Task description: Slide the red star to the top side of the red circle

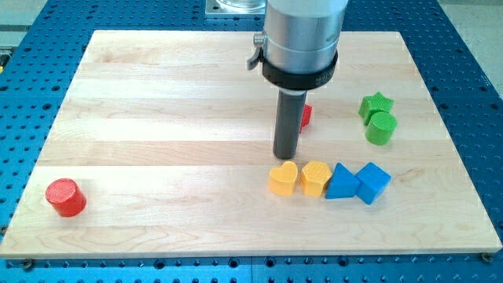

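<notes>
The red circle (64,196) stands near the board's bottom left corner. The red star (306,116) is mostly hidden behind the rod, right of the board's middle; only its right edge shows. My tip (284,156) rests on the board just below and left of the red star, and just above the yellow heart (283,178). The red circle is far to the view's left of the tip.
A yellow hexagon (315,177), a blue triangle (341,182) and a blue cube (372,182) form a row with the heart. A green star (376,105) and a green cylinder (381,128) sit at the right. The wooden board (157,118) lies on a blue perforated table.
</notes>
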Robot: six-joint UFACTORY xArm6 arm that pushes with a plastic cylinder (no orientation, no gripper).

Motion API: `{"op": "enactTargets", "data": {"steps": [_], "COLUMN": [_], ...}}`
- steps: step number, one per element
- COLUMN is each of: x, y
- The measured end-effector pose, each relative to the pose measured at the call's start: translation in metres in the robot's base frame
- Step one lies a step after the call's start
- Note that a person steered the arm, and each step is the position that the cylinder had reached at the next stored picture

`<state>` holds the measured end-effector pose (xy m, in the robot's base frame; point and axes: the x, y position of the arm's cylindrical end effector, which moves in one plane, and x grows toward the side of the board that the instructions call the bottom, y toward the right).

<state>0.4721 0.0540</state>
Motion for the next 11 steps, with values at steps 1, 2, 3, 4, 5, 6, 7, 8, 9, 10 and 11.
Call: {"op": "enactTargets", "data": {"steps": [1, 2, 3, 4, 5, 6, 7, 8, 9, 10, 11], "x": [-0.018, -0.034, -0.057, -0.056, -0.055, -0.077, -0.075, -0.053, -0.038, -0.038, -0.045], "y": [0.038, 0.041, 0.059, -0.015, -0.086, -0.07, -0.098, -0.163, -0.17, -0.17, -0.17]}}
